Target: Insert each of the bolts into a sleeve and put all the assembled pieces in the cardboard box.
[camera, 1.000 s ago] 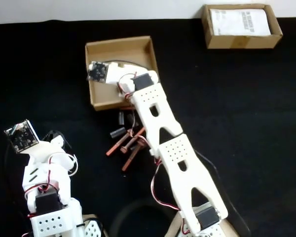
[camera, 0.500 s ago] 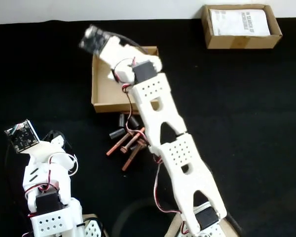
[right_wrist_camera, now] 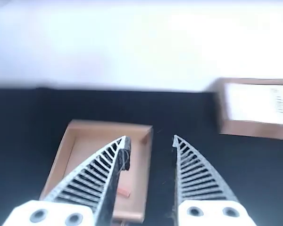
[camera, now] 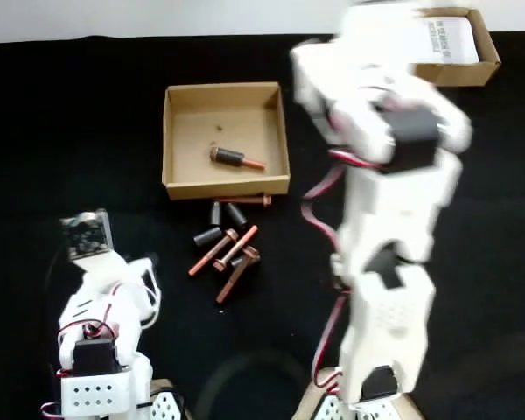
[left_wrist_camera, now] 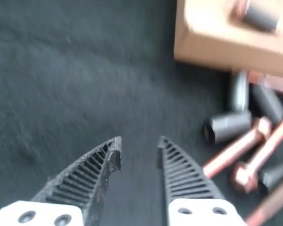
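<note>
1. The left end effector [left_wrist_camera: 137,157] is being held low over the black tabletop [left_wrist_camera: 61,70], near the pile. Its fingers are being held a little apart, and nothing is being gripped.
2. Loose copper bolts [camera: 214,254] and dark sleeves [camera: 208,236] are being left in a small pile in front of the cardboard box [camera: 168,131]. A lone bolt [camera: 245,199] is being left right beside the box's front wall.
3. One finished piece [camera: 236,159], a bolt pushed into a sleeve, is being held inside the box.
4. The right end effector [right_wrist_camera: 151,148] is being held high above the tabletop, with its fingers partly open and empty.
5. A second box [camera: 477,74] with paper in it is being left at the far edge.
6. It looks like one piece is done and the next one is being started. A bolt or a sleeve is needing to be picked from the pile. The fingers are likely needing to be lowered around just one piece, because the pieces are being crowded together.
</note>
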### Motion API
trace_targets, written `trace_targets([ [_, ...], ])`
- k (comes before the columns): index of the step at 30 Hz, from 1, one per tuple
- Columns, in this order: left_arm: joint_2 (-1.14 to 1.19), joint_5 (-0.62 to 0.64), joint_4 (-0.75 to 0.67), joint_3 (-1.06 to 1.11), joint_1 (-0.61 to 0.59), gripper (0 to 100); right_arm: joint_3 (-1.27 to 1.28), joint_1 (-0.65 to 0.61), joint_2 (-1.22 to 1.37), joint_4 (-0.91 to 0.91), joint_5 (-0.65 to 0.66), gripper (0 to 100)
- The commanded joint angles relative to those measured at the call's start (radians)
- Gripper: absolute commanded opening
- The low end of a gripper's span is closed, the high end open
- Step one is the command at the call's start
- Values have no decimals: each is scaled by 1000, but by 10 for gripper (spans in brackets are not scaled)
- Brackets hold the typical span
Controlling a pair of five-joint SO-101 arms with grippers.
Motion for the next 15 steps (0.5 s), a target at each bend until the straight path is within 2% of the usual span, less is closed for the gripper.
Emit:
trace_targets([
  [1, 1, -55, 117, -108, 33, 166, 180, 71, -239, 13, -55, 124],
  [5, 10, -152, 244, -282, 97, 168, 605, 70, -521, 12, -57, 124],
  [8, 107, -183, 305, -423, 140, 170, 928, 71, -710, 8, -57, 124],
  [12, 423, -183, 387, -671, 183, 171, 1287, 136, -940, -8, -95, 124],
  [15, 700, -181, 488, -897, 249, 168, 1523, 251, -1109, -67, -132, 124],
])
